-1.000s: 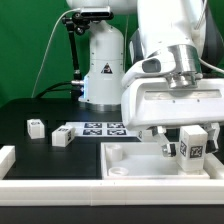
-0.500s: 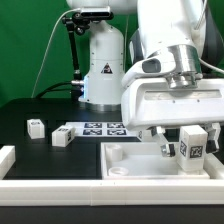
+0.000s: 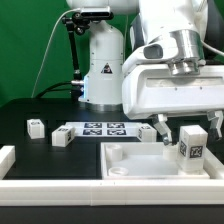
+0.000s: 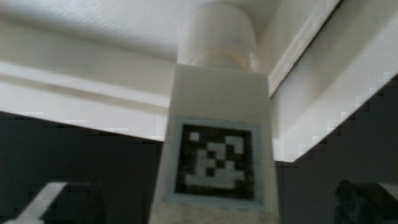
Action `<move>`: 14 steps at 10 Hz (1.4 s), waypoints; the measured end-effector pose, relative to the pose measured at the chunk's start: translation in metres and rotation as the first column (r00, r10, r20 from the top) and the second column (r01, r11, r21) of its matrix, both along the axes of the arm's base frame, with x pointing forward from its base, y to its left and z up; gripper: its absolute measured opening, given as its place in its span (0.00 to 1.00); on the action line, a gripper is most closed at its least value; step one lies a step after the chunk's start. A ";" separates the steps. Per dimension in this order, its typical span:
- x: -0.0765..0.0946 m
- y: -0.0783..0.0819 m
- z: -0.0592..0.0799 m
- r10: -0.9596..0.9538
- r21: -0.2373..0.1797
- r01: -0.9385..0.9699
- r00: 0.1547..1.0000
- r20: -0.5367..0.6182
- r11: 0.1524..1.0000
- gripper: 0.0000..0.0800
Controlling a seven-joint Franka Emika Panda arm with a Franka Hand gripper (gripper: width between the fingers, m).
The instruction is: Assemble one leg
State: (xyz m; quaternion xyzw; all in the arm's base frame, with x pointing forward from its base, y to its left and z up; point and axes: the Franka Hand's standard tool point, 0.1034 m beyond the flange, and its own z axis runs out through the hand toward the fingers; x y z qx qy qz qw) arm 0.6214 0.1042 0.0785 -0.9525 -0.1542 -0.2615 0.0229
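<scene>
A small white leg (image 3: pixel 191 148) with a black-and-white tag stands upright at the exterior view's right end of the large white recessed piece (image 3: pixel 130 160). My gripper (image 3: pixel 188 127) hangs just above it, open. One finger (image 3: pixel 161 128) is on each side of the leg's top, and neither touches it. In the wrist view the leg (image 4: pixel 217 150) fills the middle, tag facing the camera. The dark fingertips (image 4: pixel 54 205) stand apart from it on both sides, and the gripper (image 4: pixel 214 208) holds nothing. The leg's foot is hidden by the recessed piece's wall.
Two more small white tagged legs (image 3: pixel 36 126) (image 3: pixel 60 136) lie on the black table at the exterior view's left. The marker board (image 3: pixel 103 129) lies behind the recessed piece. A white block (image 3: pixel 5 158) sits at the left edge, and the white robot base (image 3: pixel 103 60) stands behind.
My gripper has risen a little around the leg and opened slightly wider. The leg stays upright on the recessed piece.
</scene>
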 end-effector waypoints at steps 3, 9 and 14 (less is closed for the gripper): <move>0.007 -0.002 -0.008 0.007 -0.001 -0.007 0.995 -0.100 1.000 0.81; 0.013 -0.003 -0.009 0.013 0.000 -0.014 0.918 -0.396 1.000 0.81; -0.002 -0.005 -0.011 -0.003 -0.003 0.002 0.899 -0.437 1.000 0.81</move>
